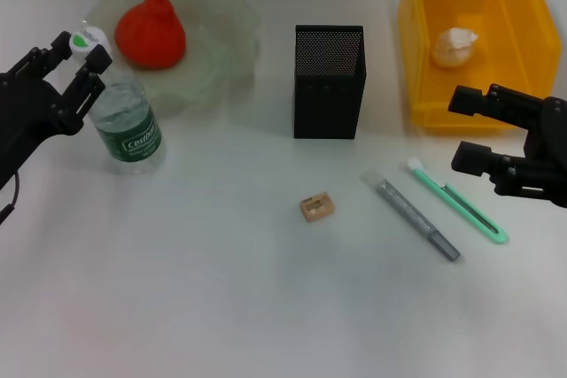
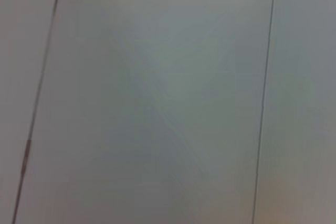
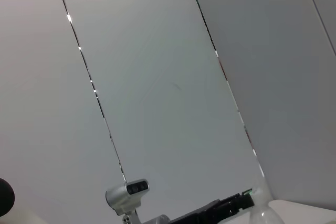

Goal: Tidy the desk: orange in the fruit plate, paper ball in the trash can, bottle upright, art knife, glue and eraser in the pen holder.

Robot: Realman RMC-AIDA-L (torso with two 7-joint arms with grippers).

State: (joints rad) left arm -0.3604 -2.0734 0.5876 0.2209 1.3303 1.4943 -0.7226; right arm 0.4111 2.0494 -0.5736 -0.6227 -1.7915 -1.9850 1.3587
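Observation:
The orange lies in the glass fruit plate at the back left. Just in front of the plate the bottle stands upright, and my left gripper is opening around its neck under the white cap. The paper ball is inside the yellow trash can at the back right. The black mesh pen holder stands mid-table. On the table in front of it are the eraser, grey glue and green art knife. My right gripper is open beside the knife, holding nothing.
White tabletop stretches across the front. Both wrist views face grey wall panels. A small camera on a stand shows in the right wrist view.

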